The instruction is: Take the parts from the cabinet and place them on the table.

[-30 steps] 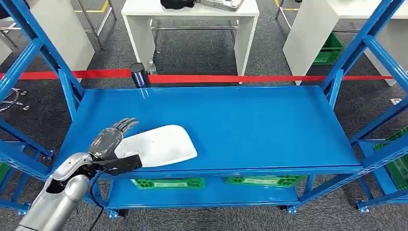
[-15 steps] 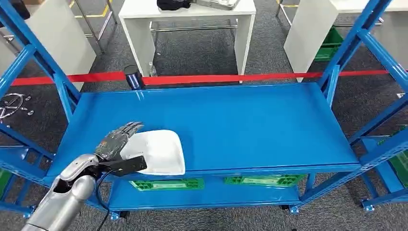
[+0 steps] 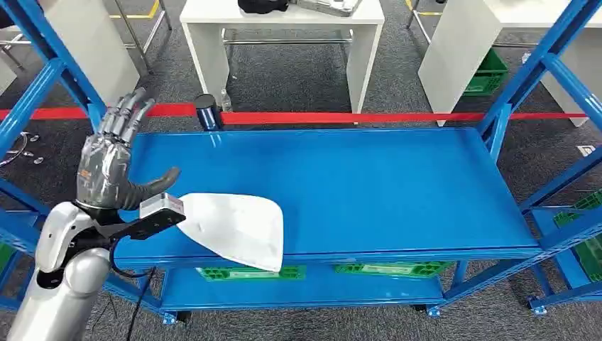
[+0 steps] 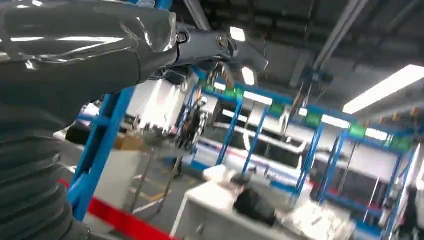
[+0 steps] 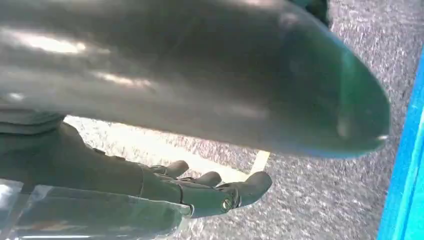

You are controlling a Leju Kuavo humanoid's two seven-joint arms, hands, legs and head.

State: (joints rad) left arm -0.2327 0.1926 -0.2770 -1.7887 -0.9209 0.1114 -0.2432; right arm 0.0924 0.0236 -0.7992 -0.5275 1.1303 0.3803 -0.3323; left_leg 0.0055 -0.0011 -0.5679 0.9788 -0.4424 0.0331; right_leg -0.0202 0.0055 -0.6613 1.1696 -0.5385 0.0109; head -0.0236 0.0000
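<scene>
While the left hand [image 3: 106,160] stands raised above the near left corner of the blue shelf [image 3: 369,185], its fingers [image 3: 126,114] are stretched up and apart and its thumb juts sideways toward the white part [image 3: 238,227]; nothing lies in the hand. The white part (a flat, rounded plastic panel) rests on the shelf's front edge, just beside the wrist, with 1 corner hanging past the lip of the shelf. The head view does not settle whether the black wrist camera bracket [image 3: 152,217] touches the panel or merely overlaps it.

In the right wrist view the right hand [image 5: 200,192] hangs over grey carpet [image 5: 320,210], its fingers loosely curled and a little apart, with nothing in it.

Under the shelf, 2 green crates [image 3: 248,272] sit on the lower level. Beyond the shelf a red tape line [image 3: 319,117] crosses the carpet, a dark cylinder [image 3: 206,111] stands at the shelf's far edge, and a white table [image 3: 284,18] stands further back.
</scene>
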